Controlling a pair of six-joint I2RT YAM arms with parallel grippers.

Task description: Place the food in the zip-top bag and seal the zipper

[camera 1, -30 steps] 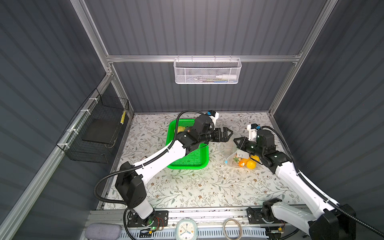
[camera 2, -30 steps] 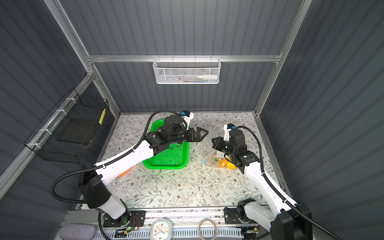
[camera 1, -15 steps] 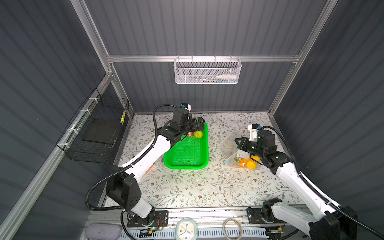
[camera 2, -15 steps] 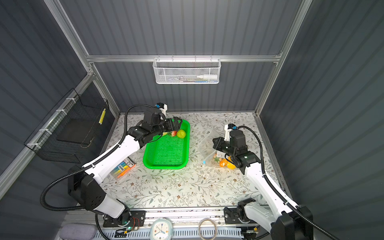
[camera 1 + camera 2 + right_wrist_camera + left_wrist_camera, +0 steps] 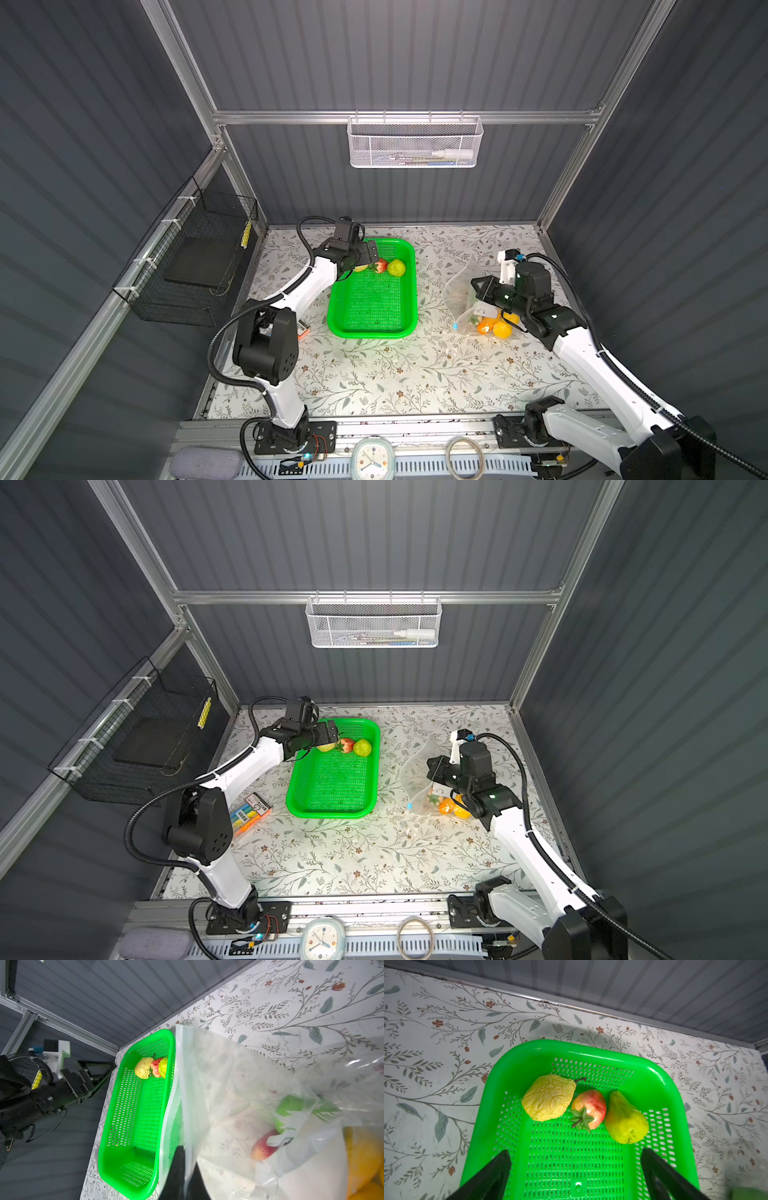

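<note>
Hovering over the green basket (image 5: 571, 1047), the left gripper (image 5: 575, 1152) has its jaws spread wide with nothing between them. It sits just short of the food left there: a wrinkled yellow fruit (image 5: 549, 1098), a red strawberry (image 5: 589, 1107) and a yellow-green pear (image 5: 625, 1118). The three touch one another in a row against the basket's end wall.

The step in hand looks like picking one of these. An outer piece is probably the better choice, since the strawberry is wedged between the other two. One finger should go down the free side and the other ease into the seam, so that only one piece is caught.

Across the table (image 5: 415, 374), the right gripper (image 5: 478, 286) is pinched closed on the lip of the zip-top bag (image 5: 461, 286) and holds its mouth up towards the basket. Orange and yellow pieces (image 5: 494, 326) already lie inside. The zipper (image 5: 187, 1064) is unsealed, with its blue slider (image 5: 456, 327) at the near end (worth steering clear of on the drop).

The bag's white label patch (image 5: 291, 1138) carries green print I cannot read. The lettering on the marker pack (image 5: 249, 812) is too small to make out.
</note>
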